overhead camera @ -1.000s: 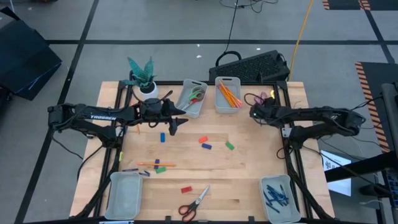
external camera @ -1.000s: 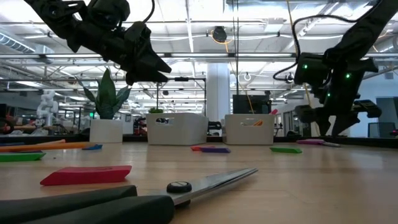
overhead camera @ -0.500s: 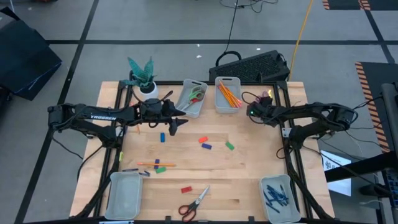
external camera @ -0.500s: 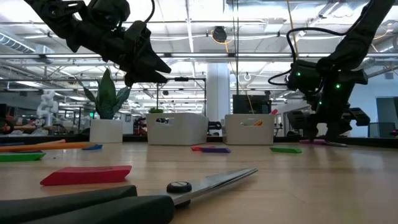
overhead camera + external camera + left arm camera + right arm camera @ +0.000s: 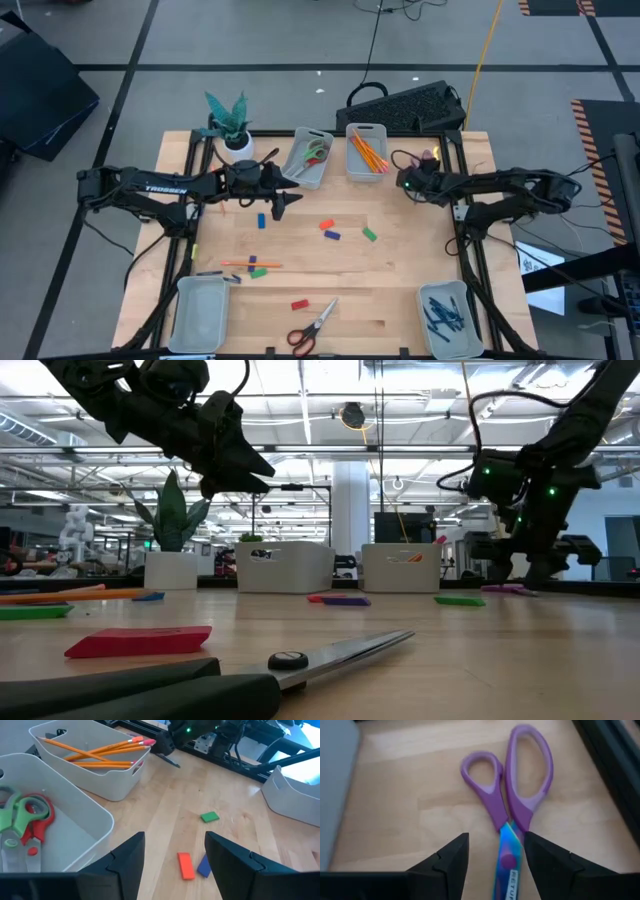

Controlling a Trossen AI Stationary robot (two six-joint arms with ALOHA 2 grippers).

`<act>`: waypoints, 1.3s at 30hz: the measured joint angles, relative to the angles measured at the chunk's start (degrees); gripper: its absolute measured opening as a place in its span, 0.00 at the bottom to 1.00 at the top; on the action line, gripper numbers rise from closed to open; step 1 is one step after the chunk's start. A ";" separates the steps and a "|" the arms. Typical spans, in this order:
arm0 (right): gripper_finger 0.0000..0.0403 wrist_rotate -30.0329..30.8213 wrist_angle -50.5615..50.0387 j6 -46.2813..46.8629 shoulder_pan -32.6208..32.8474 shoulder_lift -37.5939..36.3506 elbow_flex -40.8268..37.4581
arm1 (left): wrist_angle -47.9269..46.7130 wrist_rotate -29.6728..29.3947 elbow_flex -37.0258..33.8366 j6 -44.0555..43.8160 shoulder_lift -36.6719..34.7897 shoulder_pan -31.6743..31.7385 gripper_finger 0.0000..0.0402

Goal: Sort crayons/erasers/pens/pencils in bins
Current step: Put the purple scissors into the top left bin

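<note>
The right gripper (image 5: 490, 857) hangs low over the purple scissors (image 5: 512, 815) at the table's far right corner, fingers apart w/ the blades between them, not yet clamped; scissors likely stiff, slick metal at the blade, so a hold near the pivot looks safest, tho they aren't among the task's listed items. The left gripper (image 5: 172, 857) hovers open near the far bins (image 5: 309, 160), holding nothing. Loose erasers (image 5: 331, 231) lie mid-table w/ more nearer the front left: light, chunky, rubbery, prob. easy to pinch across the short sides. The pencils (image 5: 102, 755) sit in the far bin, one more orange stick loose at front left (image 5: 245, 264): light, stiff, apt to roll; best pinched mid-shaft. The pens (image 5: 442, 314) rest in the near right bin; the near left bin looks bare.
</note>
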 joint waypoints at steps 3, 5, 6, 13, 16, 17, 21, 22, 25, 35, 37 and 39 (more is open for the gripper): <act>0.45 0.33 1.38 2.03 0.15 2.77 -0.56 | 0.00 0.00 0.00 -0.19 0.00 0.00 0.52; 0.44 1.10 1.46 3.18 0.70 4.06 -0.50 | -0.02 0.00 0.00 0.01 0.00 0.00 0.52; 0.43 1.47 1.50 3.30 1.21 4.43 -0.50 | -0.01 0.00 0.00 0.05 0.00 0.00 0.52; 0.25 1.87 -0.80 4.82 2.71 4.72 -0.18 | 0.28 0.00 0.00 -0.22 0.00 0.02 0.52; 0.16 1.96 -1.68 5.09 2.54 4.68 -0.13 | 0.28 0.31 0.00 -1.73 0.00 0.01 0.52; 0.14 2.17 -1.73 5.07 2.56 4.68 -0.12 | 0.28 1.09 -0.01 -1.83 0.00 -0.08 0.52; 0.13 1.89 -2.04 3.92 2.98 4.18 -0.13 | 0.49 6.80 -0.07 -1.92 -1.49 -0.28 0.52; 0.13 1.70 -2.51 3.84 3.28 3.65 -0.15 | 0.35 8.41 -0.07 -1.91 -2.20 -0.20 0.52; 0.17 0.20 -3.69 3.62 4.32 1.16 -0.30 | -0.49 9.99 -0.07 -1.87 -4.48 0.52 0.52; 0.14 4.96 -7.55 -3.52 6.04 -11.23 -0.30 | 3.42 9.14 -0.81 -2.16 -6.77 0.59 0.52; 0.15 5.91 -6.97 -6.86 6.18 -14.35 -0.31 | 4.82 7.48 -0.81 -2.82 -5.97 0.59 0.52; 0.16 6.50 -5.55 -11.33 6.59 -17.57 -0.30 | 5.55 5.19 -0.85 -3.16 -5.34 0.61 0.52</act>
